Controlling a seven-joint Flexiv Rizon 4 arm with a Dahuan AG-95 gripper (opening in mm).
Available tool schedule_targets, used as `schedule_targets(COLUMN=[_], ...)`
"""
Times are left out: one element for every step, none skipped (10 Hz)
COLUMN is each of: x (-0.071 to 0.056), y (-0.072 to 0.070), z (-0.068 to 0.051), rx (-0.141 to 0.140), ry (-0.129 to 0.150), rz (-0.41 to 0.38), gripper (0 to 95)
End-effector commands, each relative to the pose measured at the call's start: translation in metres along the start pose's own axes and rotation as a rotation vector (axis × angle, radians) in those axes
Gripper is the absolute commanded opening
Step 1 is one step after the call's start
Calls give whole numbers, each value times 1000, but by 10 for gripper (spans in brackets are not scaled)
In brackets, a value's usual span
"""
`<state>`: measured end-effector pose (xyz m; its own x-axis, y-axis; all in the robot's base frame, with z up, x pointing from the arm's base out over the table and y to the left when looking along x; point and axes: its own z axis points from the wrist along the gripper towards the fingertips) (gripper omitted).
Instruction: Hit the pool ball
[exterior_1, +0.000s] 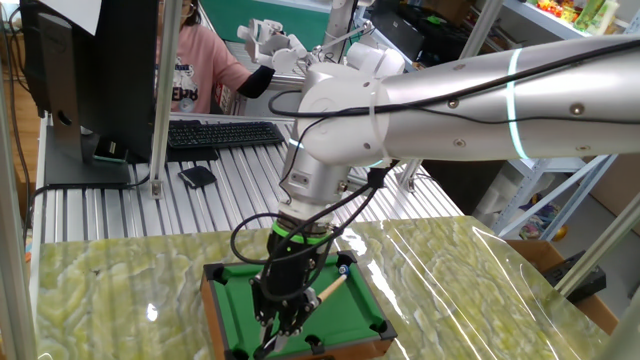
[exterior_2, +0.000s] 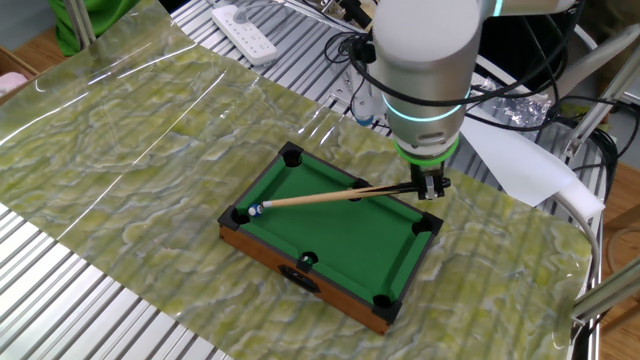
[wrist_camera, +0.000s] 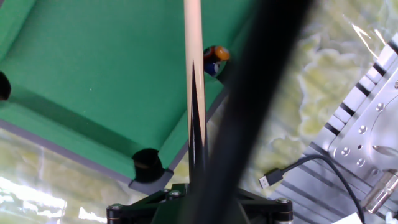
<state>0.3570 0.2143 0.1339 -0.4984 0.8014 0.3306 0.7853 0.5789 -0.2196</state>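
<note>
A miniature green pool table (exterior_2: 340, 235) in a wooden frame lies on the marbled mat. My gripper (exterior_2: 430, 186) is at its far right corner, shut on the black end of a thin tan cue stick (exterior_2: 330, 196) that reaches across the felt. The cue's tip lies by the small glossy pool ball (exterior_2: 255, 210), next to the left corner pocket. In the hand view other balls sit just right of the cue shaft (wrist_camera: 193, 68), in a side pocket. In one fixed view my gripper (exterior_1: 283, 312) hangs over the table's near end, with the ball (exterior_1: 344, 267) at the far corner.
Black pocket holes (exterior_2: 308, 261) line the table's rails. A green-marbled mat (exterior_2: 120, 140) covers the metal slat bench. A keyboard (exterior_1: 222, 133), a monitor (exterior_1: 90, 70) and a seated person (exterior_1: 195, 60) are behind. A white paper (exterior_2: 520, 160) and cables (wrist_camera: 292, 168) lie beside the table.
</note>
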Motion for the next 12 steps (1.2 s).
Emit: schedule_targets(x=[-1,-1,-3,-6,-8,-12,-14,-15,-15,-15,-15,-15], y=[-1,0,0,1,1,1,1,3,3,3,3,3], z=[0,0,0,0,-1,-3,-5,-7,-7,-7,-7,-7], rx=[1,3,8,10,12,13,13,13,10,3,0,0], ry=[-4,-7,-14,-16,-18,-19,-18,-17,-16,-12,-10,-11], rz=[-9,-20,-35,-42,-49,-57,-59,-53,-48,-38,-32,-34], gripper=[0,0,0,0,0,0,0,0,0,0,0,0])
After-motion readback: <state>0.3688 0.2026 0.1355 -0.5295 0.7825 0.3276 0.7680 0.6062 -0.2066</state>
